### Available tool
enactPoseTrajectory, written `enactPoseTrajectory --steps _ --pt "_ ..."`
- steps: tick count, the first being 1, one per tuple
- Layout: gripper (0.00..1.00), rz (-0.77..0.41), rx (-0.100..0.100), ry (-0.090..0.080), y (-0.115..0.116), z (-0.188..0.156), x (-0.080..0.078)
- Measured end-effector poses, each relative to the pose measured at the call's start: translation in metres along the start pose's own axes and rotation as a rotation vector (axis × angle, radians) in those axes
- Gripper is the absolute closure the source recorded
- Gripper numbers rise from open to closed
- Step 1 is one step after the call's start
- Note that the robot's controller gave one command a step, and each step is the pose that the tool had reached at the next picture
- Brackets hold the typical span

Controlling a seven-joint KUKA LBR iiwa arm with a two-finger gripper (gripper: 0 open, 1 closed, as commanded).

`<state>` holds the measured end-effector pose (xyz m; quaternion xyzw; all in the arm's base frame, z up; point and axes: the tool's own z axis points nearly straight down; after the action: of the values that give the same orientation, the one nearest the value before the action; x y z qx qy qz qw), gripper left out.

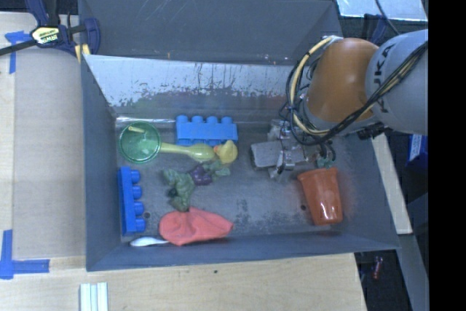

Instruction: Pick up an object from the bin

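The gripper (280, 155) is seen low in the right part of the bin (218, 33); whether it is released or clenched cannot be told. An orange-brown cup (321, 197) lies just near and right of it, its long axis running far to near.

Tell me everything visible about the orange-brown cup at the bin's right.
The orange-brown cup looks like glossy plastic, with a pale sheen near its narrower end. It tapers: the wider rim points toward the bin's back wall, the base toward the front. It seems to lie on its side on the bin floor, at the right. The end effector hangs beside its rim; contact cannot be told.
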<state>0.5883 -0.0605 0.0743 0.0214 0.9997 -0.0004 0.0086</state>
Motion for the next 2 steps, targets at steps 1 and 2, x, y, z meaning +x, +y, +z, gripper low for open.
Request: enactPoseTrajectory --steps 1,2 --pt "1.0 0.0 0.0 0.0 0.0 0.0 0.0" --pt "1.0 0.0 0.0 0.0 0.0 0.0 0.0"
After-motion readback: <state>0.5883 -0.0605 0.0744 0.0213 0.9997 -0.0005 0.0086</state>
